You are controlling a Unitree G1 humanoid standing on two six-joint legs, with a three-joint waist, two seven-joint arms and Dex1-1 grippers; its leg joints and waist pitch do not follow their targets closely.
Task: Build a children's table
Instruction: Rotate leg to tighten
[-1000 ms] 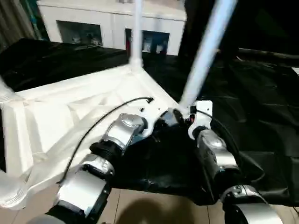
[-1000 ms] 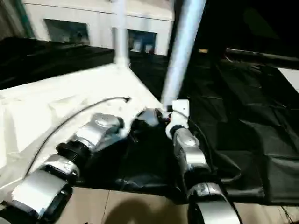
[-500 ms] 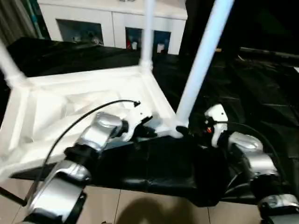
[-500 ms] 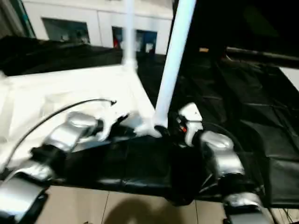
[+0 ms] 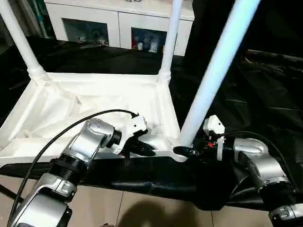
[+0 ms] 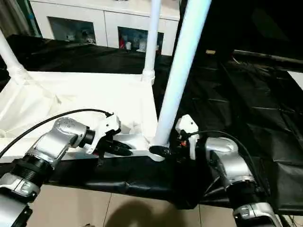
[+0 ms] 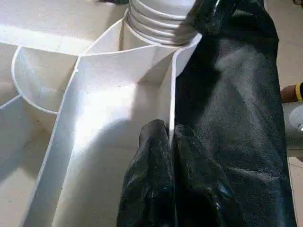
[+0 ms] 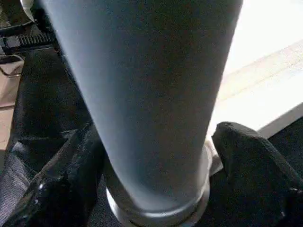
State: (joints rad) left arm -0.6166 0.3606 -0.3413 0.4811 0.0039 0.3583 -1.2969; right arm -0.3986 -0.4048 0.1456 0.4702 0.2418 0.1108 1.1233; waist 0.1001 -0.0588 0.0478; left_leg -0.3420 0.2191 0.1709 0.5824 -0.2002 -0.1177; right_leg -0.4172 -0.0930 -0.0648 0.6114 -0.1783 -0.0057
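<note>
Kids' table (image 5: 94, 101) lay upside-down on the desk (image 5: 265, 109), near-right leg (image 5: 213, 71) standing upright between my spread right claw (image 5: 189, 152) fingers, closer than the left claw (image 5: 144, 149), pinched shut on the near rim.

Place: an indoor room set up as a robot work area, not clearly a home or a lab.
Work surface: table (image 5: 265, 104) draped in creased black cover.
Back wall: white cabinet (image 5: 118, 21) with glass doors, small colourful items behind the glass.
Floor: pale tiles (image 5: 142, 210) with visible joints.
Far left: curtain (image 6: 9, 19) hanging beside the cabinet.
</note>
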